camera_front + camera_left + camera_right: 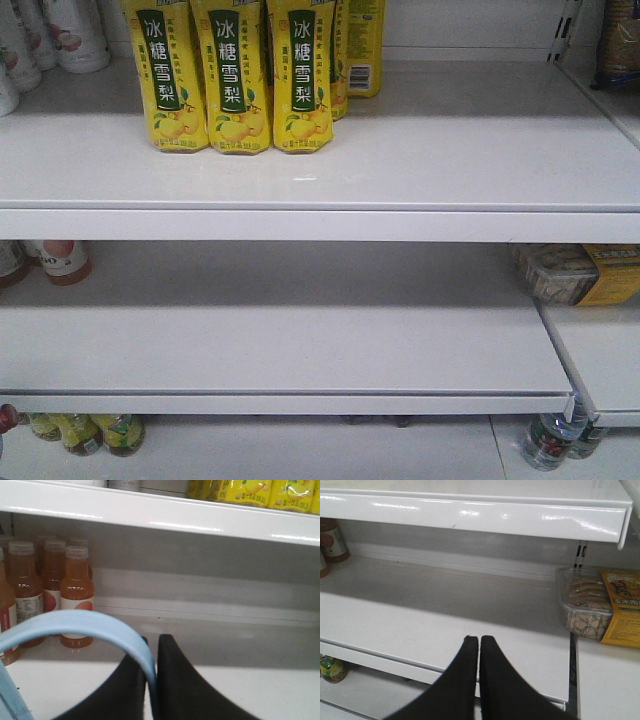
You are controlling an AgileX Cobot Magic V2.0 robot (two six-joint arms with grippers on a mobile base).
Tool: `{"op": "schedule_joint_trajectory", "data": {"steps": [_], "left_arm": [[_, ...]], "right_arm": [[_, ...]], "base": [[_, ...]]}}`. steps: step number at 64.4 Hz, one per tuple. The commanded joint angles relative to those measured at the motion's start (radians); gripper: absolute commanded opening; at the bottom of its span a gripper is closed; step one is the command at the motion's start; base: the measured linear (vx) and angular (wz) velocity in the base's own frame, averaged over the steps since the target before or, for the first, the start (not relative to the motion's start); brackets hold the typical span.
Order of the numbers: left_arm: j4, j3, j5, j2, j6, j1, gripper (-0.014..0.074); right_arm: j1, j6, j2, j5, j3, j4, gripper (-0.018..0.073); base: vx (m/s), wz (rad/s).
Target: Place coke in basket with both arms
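The light blue handle (90,622) of the basket arcs across the left wrist view, and my left gripper (152,639) is shut on it, the black fingers pinching the strap. A bit of the basket's blue side (9,700) shows at the bottom left corner. In the right wrist view my right gripper (479,639) is shut with nothing between its fingers, held over the front of a bare white shelf (445,625). The coke's red cap just shows at the bottom left edge of the front view. Neither arm shows in the front view.
Yellow pear-drink bottles (232,75) stand on the upper shelf, with white bottles (75,35) to their left. Orange tea bottles (76,595) line the left of the middle shelf. A clear snack box (585,602) and a yellow package (622,607) sit at the right. Water bottles (550,440) stand below.
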Motion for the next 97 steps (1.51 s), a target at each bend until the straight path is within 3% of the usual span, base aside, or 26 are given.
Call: {"op": "schedule_joint_trajectory", "data": {"steps": [1,97], "left_arm": [[0.049,-0.029,-0.155,-0.025,0.038,0.012,-0.0006],[0.056,-0.029,-0.168,-0.022,0.038,0.021,-0.0006]], "right_arm": [[-0.002,-0.003,0.014,-0.055,-0.026,-0.051,-0.0005],[-0.002,-0.003,0.014,-0.050,-0.026,-0.033,-0.0005]], "base": [[0.00,0.00],[0.00,0.00]]}}
